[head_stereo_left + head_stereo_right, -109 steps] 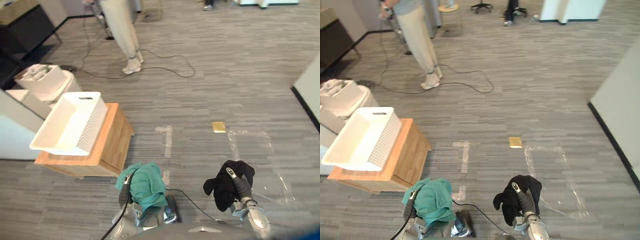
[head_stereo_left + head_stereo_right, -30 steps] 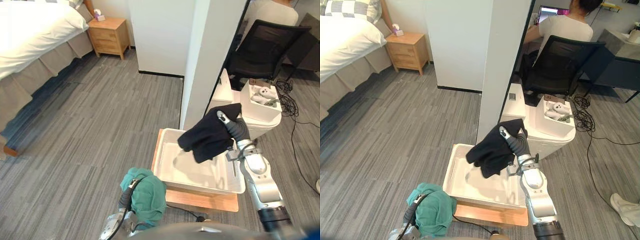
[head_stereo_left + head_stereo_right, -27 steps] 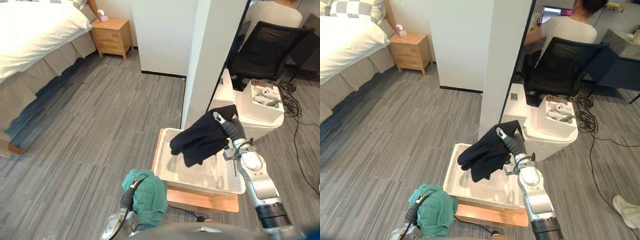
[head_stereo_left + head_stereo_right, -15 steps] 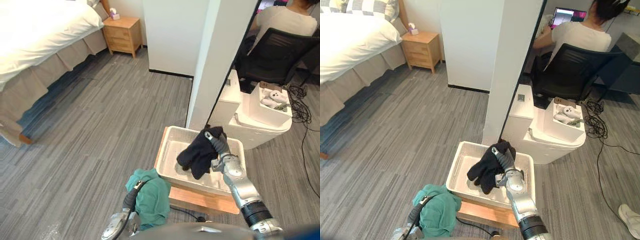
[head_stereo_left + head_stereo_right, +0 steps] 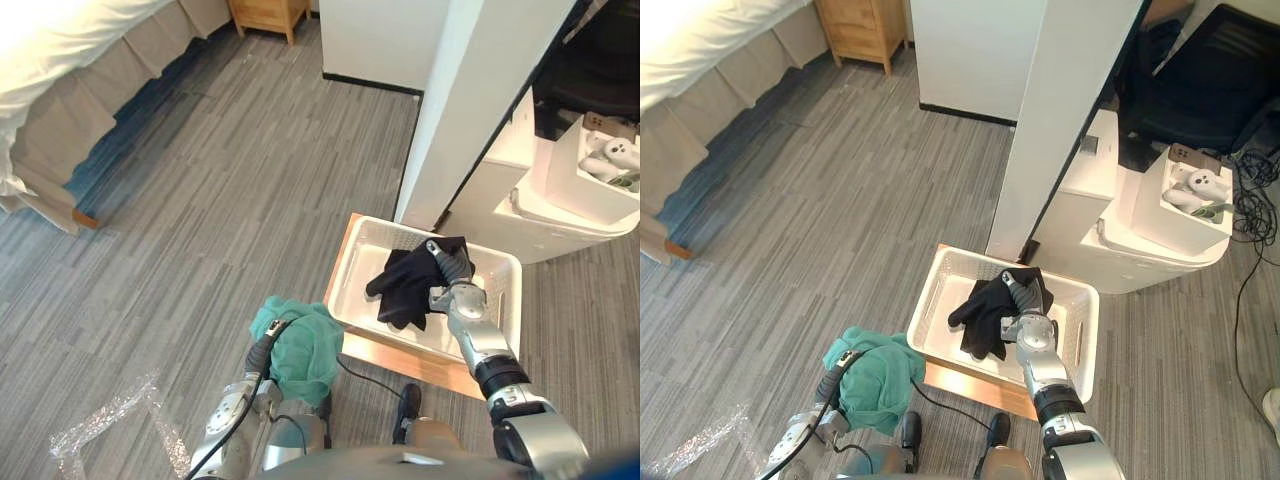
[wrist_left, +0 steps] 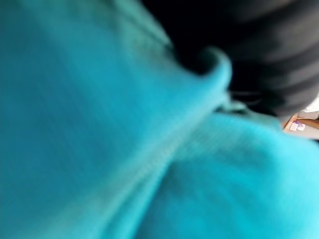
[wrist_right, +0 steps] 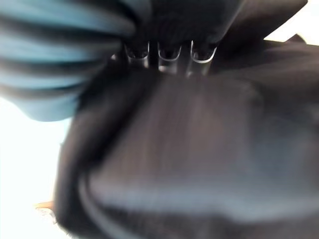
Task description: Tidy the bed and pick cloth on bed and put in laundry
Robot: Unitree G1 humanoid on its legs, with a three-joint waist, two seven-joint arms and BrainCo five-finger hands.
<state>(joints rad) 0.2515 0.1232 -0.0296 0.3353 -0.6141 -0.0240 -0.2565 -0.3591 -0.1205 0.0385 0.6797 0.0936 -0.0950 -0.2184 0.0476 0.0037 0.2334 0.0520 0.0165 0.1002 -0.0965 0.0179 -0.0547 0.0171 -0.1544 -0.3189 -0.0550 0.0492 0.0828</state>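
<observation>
A white laundry basket [image 5: 505, 300] stands on a low wooden stand [image 5: 400, 358] in front of me. A black cloth [image 5: 985, 308] lies bunched inside the basket. My right hand [image 5: 1025, 298] reaches down into the basket on top of the cloth. In the right wrist view its fingers [image 7: 160, 51] curl into the black cloth [image 7: 199, 149]. A teal cloth [image 5: 302, 345] is bunched over my left hand [image 5: 266, 348], low and to the left of the basket, above the floor. The teal cloth [image 6: 99, 124] covers the left wrist view.
A white pillar [image 5: 480, 90] rises just behind the basket. To its right is a white unit with a box of small items [image 5: 1175, 200] and a black chair [image 5: 1215, 70]. The bed [image 5: 70, 60] and a nightstand [image 5: 855, 30] lie far left. Clear plastic [image 5: 90, 440] lies on the floor.
My right hand has come down with the black cloth from above the basket into it. The camera has tilted down and nearer. The teal cloth stays on my left hand.
</observation>
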